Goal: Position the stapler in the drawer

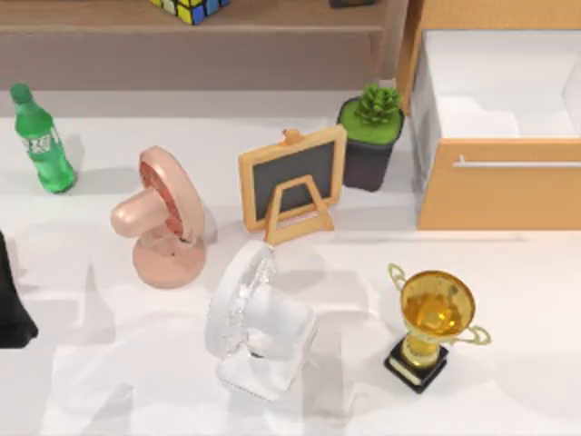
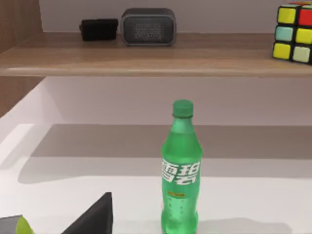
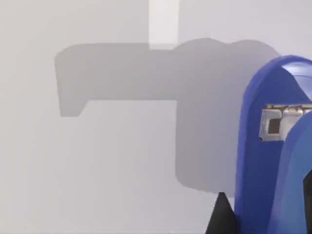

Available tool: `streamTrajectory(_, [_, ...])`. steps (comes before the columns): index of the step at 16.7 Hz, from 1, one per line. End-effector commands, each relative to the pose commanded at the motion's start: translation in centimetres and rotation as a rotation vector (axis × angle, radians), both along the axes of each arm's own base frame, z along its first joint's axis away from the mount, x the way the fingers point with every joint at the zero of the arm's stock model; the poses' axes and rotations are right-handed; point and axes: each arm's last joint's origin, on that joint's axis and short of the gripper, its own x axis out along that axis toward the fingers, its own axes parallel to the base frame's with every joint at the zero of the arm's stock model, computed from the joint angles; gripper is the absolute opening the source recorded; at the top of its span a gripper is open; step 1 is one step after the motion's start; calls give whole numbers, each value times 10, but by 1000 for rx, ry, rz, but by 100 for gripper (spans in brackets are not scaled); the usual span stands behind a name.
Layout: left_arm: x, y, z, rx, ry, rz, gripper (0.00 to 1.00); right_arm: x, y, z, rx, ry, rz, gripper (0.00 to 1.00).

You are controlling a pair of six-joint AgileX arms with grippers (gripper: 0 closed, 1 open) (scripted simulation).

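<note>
Stapler in the right gripper, drawer standing open

The right gripper [image 3: 225,217] is closed on the blue stapler [image 3: 273,161], a dark fingertip [image 3: 222,214] against its side. The stapler fills the lower right of the right wrist frame, above a pale surface with a grey shadow. The drawer [image 1: 495,195] sits at the upper right of the top frame, pulled open, its white inside bare. The left arm [image 1: 11,309] rests at the left edge of the top frame, near the green bottle [image 1: 41,141]; its grip cannot be told. A gold trophy [image 1: 436,318] stands below the drawer
</note>
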Motion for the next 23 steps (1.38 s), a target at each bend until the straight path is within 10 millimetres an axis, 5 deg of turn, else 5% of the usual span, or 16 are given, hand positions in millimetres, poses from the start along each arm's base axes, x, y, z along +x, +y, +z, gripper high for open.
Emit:
streamTrajectory(4, [0, 0, 0, 0, 0, 0, 100, 0, 0, 20, 0, 0, 0, 0])
streamTrajectory(10, [0, 0, 0, 0, 0, 0, 100, 1, -1, 23, -11, 1, -11, 0])
streamTrajectory(13, [0, 0, 0, 0, 0, 0, 100, 14, -12, 49, -120, -20, -81, 0])
streamTrajectory(18, [0, 0, 0, 0, 0, 0, 100, 89, -2, 105, -285, -160, -193, 0])
streamTrajectory(23, [0, 0, 0, 0, 0, 0, 100, 200, 77, 144, -243, -375, -261, 0])
